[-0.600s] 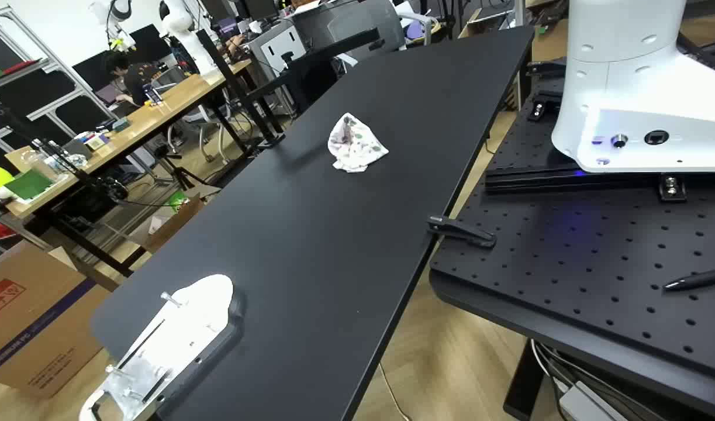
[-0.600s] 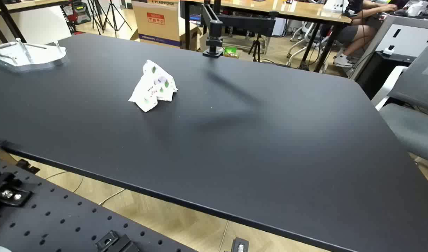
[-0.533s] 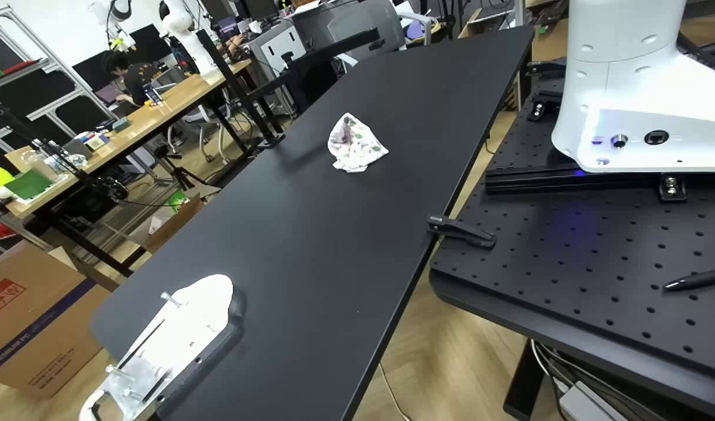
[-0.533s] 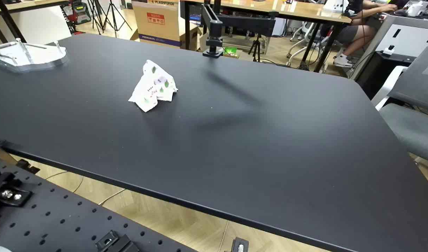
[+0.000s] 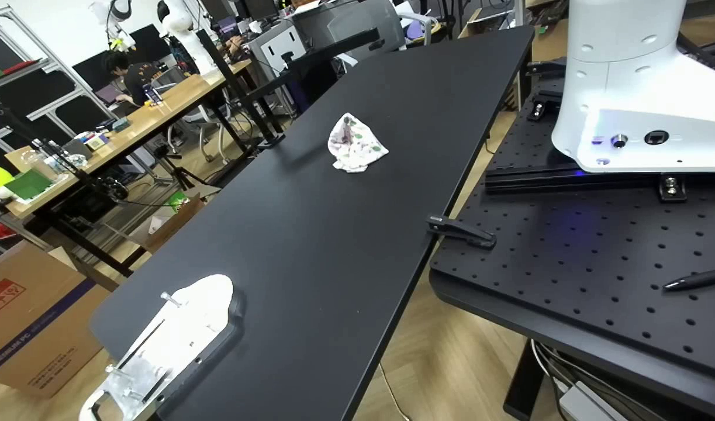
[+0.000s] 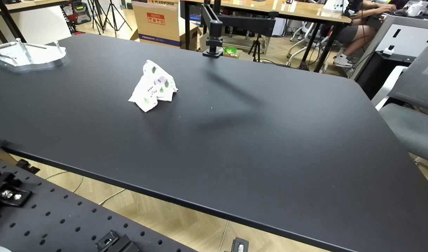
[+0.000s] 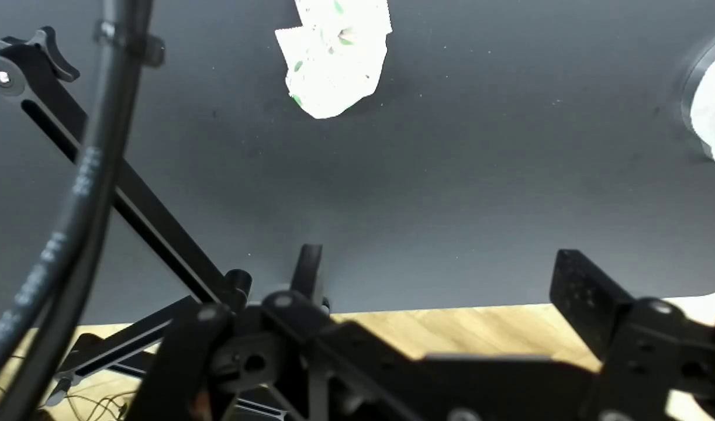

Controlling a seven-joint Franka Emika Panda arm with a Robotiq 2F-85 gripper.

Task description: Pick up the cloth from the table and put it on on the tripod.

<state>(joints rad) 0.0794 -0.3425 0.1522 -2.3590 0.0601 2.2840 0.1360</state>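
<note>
The cloth (image 5: 357, 143) is white with small green and purple prints and lies crumpled, partly peaked, on the black table (image 5: 310, 234). It also shows in an exterior view (image 6: 153, 85) and at the top of the wrist view (image 7: 339, 64), partly cut off. A black jointed stand (image 6: 248, 26) is fixed at the table edge, seen also in an exterior view (image 5: 334, 54) and the wrist view (image 7: 141, 202); it may be the task's tripod. My gripper (image 7: 439, 254) is open and empty, above the table's edge and apart from the cloth. Both exterior views leave the gripper out.
A white-topped board with metal pegs (image 5: 187, 316) sits at one table end. The robot base (image 5: 626, 88) stands on a perforated plate (image 5: 567, 251) beside the table. A cardboard box (image 6: 158, 22) and floor tripods (image 6: 114, 17) are beyond the table. Cables (image 7: 94, 175) cross the wrist view.
</note>
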